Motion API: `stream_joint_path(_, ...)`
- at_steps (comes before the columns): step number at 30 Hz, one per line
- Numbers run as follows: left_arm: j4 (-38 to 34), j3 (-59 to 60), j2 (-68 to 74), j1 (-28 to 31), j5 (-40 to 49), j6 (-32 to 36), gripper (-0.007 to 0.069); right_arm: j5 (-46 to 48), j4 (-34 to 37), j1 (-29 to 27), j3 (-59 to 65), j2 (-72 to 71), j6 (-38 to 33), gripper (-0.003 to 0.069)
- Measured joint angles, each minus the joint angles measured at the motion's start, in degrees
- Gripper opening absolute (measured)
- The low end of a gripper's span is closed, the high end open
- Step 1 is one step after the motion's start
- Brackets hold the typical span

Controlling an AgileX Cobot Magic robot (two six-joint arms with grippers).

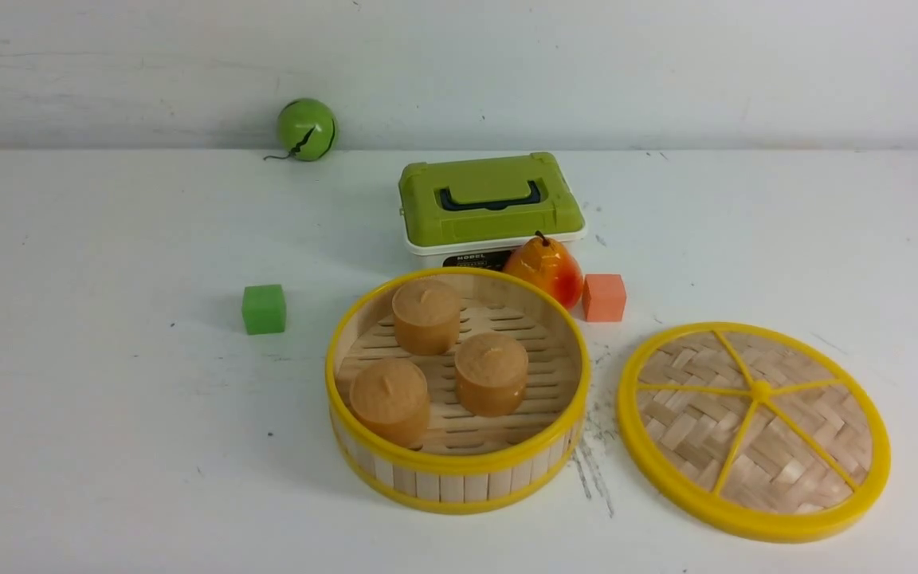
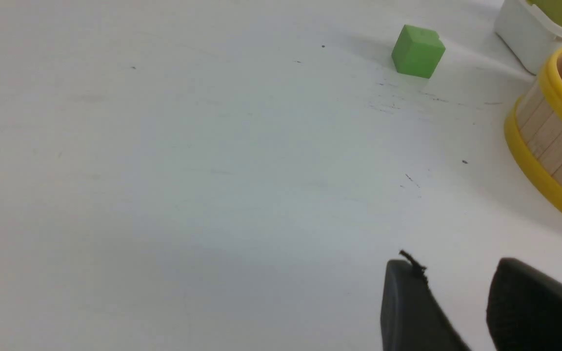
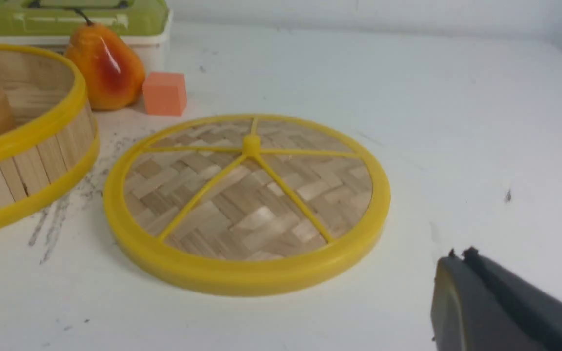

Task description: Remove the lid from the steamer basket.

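The steamer basket stands uncovered at the table's middle with three brown round cakes inside. The lid lies flat on the table just right of the basket, apart from it. Neither gripper shows in the front view. In the left wrist view my left gripper is open and empty, low over bare table, left of the basket. In the right wrist view my right gripper is shut and empty, just off the lid's outer edge, not touching it. The basket shows beyond the lid.
A green box sits behind the basket, with a pear and an orange cube between them. A green cube lies left of the basket. A green ball rests at the back wall.
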Motion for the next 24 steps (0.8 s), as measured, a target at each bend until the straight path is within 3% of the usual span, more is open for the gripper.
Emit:
stream_joint_path(5, 0.0, 0.0, 0.0, 0.0, 0.0, 0.0, 0.0239, 2.9, -3.0, 0.0, -0.1, -0.1, 4.4, -0.0022)
stream_joint_path(24, 0.0, 0.0, 0.0, 0.0, 0.0, 0.0, 0.0239, 4.9, -3.4, 0.0, -0.4, 0.0, 4.7, -0.0018)
